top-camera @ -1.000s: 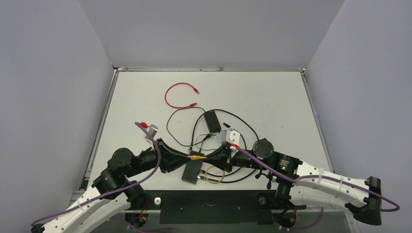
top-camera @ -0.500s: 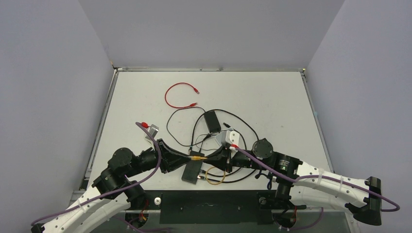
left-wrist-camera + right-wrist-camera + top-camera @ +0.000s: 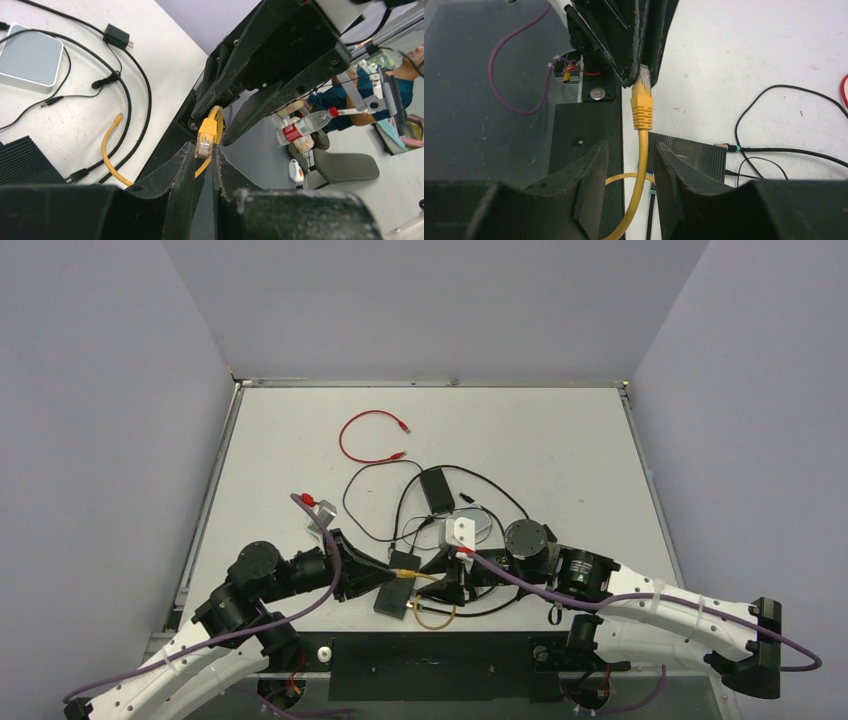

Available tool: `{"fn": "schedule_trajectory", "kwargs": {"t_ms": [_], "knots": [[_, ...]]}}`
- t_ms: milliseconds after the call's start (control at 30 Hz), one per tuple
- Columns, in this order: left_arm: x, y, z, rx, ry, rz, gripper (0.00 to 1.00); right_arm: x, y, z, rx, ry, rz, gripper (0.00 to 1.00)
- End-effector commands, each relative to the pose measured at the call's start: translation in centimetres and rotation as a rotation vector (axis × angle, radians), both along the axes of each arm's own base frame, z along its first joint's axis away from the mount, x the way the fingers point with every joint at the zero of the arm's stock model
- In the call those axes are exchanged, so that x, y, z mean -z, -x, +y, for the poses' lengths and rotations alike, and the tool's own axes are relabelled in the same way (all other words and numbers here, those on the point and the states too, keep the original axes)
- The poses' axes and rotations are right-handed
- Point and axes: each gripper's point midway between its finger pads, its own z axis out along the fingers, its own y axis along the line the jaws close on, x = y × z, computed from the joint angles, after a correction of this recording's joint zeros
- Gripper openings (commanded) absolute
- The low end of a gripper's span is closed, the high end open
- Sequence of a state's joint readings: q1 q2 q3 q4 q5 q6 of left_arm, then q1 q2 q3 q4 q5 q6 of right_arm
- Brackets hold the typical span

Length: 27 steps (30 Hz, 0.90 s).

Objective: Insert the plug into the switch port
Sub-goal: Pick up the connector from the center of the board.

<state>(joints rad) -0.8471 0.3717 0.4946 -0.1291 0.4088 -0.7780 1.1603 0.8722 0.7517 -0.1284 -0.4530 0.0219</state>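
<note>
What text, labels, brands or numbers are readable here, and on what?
Nothing reads clearly.
Red label on bottle: blurred.
Marking on switch: too faint.
Sticker on right arm joint: too small.
No print seen on plug.

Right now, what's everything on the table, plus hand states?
yellow cable: 1, yellow, near edge; its plug is lifted between the hands, the other end lies on the table
switch: 1, black flat box, near edge under the hands
adapter brick: 1, black, mid table
pad: 1, light grey, right of the brick, partly under the right arm
red cable: 1, red, far left of centre
black leads: several, black, looped around brick and pad
wall plug: 1, black, beside the pad
left hand: black, shut on the plug
right hand: black, jaws apart either side of the yellow cable
</note>
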Motion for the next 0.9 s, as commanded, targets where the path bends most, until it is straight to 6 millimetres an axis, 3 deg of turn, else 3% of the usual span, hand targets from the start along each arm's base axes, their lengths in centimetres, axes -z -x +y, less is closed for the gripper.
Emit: {"fn": "schedule_trajectory", "kwargs": {"t_ms": [0,467,867], "knots": [[-1.2,1.1,0.0,0.076,-0.023,-0.078,0.0,-2.3,1.3,0.6,-0.111,-0.031,-0.044,0.35],[-0.9,2.7,0.0,0.187,-0.07,-0.161,0.0,-2.3,1.5,2.0,-0.22,-0.028,0.025,0.35],[-0.5,2.7,-0.1,0.195,-0.075,-0.156,0.0,-4.1,2.3,2.9,-0.28,-0.098,0.098,0.29]]}}
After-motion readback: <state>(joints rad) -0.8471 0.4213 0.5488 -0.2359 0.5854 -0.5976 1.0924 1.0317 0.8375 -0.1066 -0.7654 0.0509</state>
